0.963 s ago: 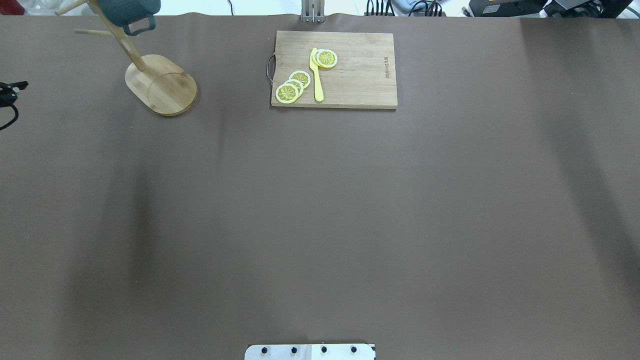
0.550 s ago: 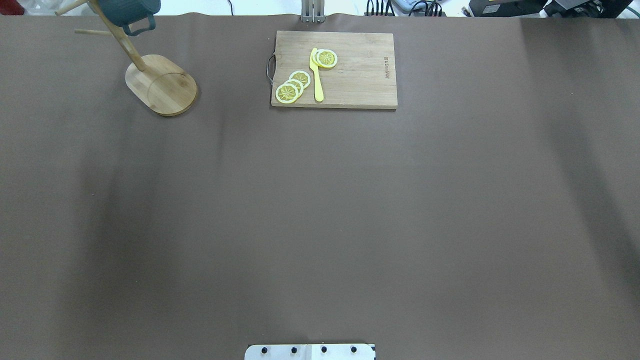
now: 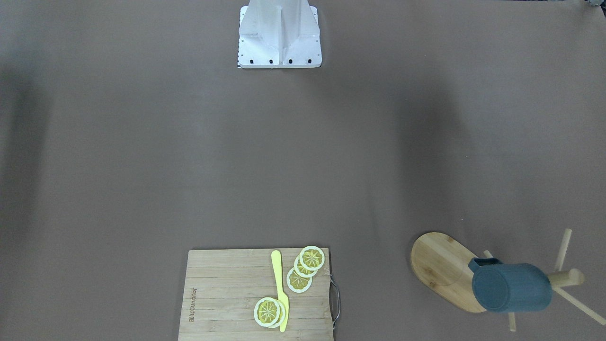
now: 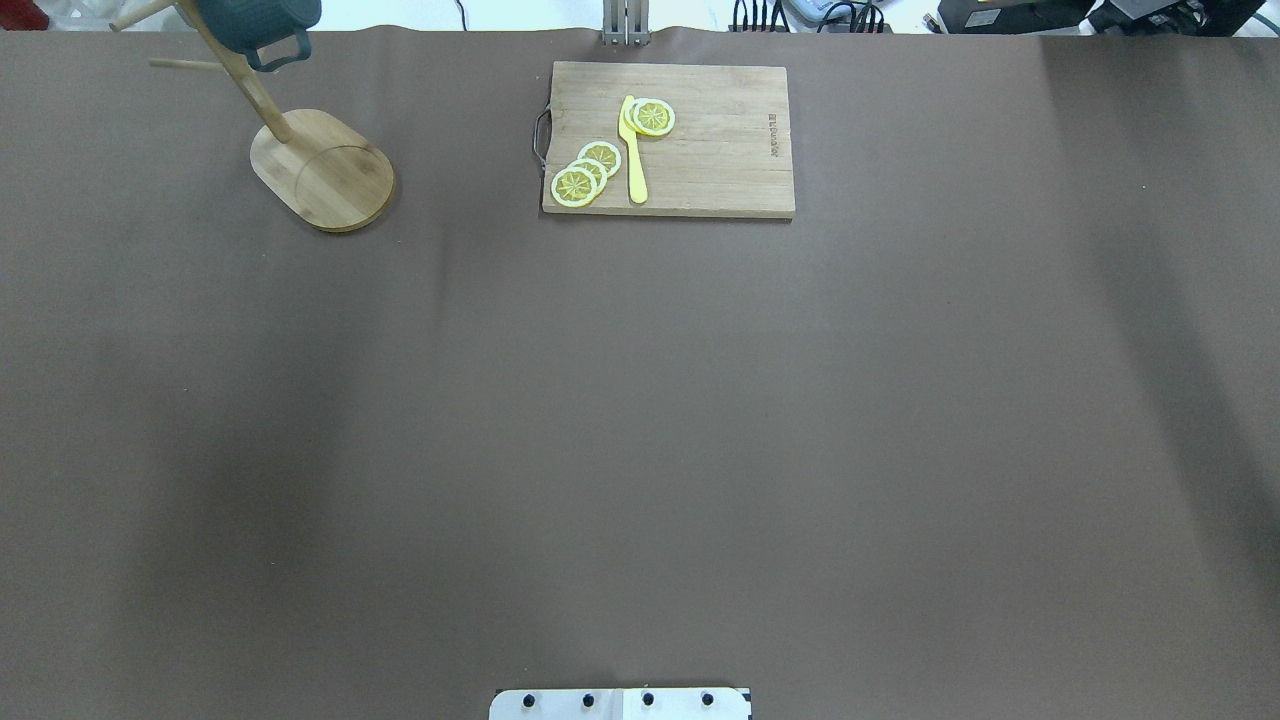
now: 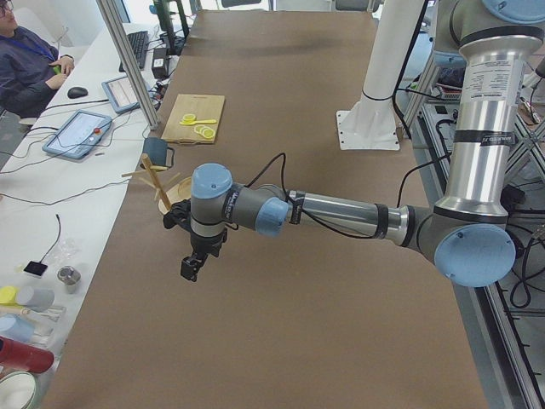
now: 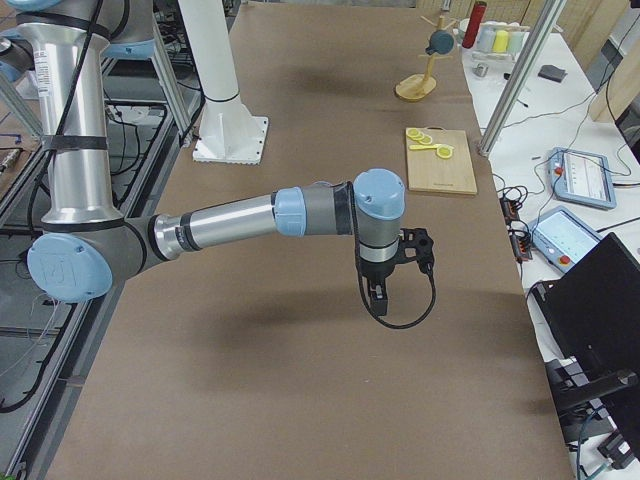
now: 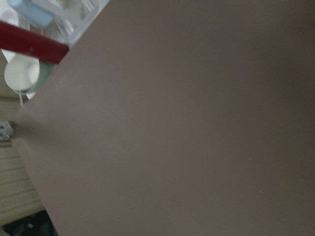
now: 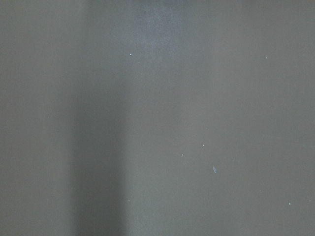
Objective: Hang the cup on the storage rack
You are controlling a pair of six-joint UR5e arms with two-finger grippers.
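The dark teal cup (image 3: pixel 511 287) hangs by its handle on a peg of the bamboo storage rack (image 3: pixel 438 265), clear of any gripper. In the overhead view the cup (image 4: pixel 255 20) is at the far left corner above the rack's oval base (image 4: pixel 325 170). My left gripper (image 5: pixel 192 266) shows only in the exterior left view, hanging over the table near the rack (image 5: pixel 157 183); I cannot tell whether it is open or shut. My right gripper (image 6: pixel 377 297) shows only in the exterior right view, far from the rack (image 6: pixel 415 88); I cannot tell its state.
A wooden cutting board (image 4: pixel 700 150) with lemon slices (image 4: pixel 585 172) and a yellow knife (image 4: pixel 633 150) lies at the far middle. The robot's white base (image 3: pixel 279 33) stands at the near edge. Bottles and cups (image 5: pixel 25 341) stand beyond the table's left end.
The left gripper, seen at the overhead view's left edge one second ago, has moved out of that view. The cup and rack have not moved.
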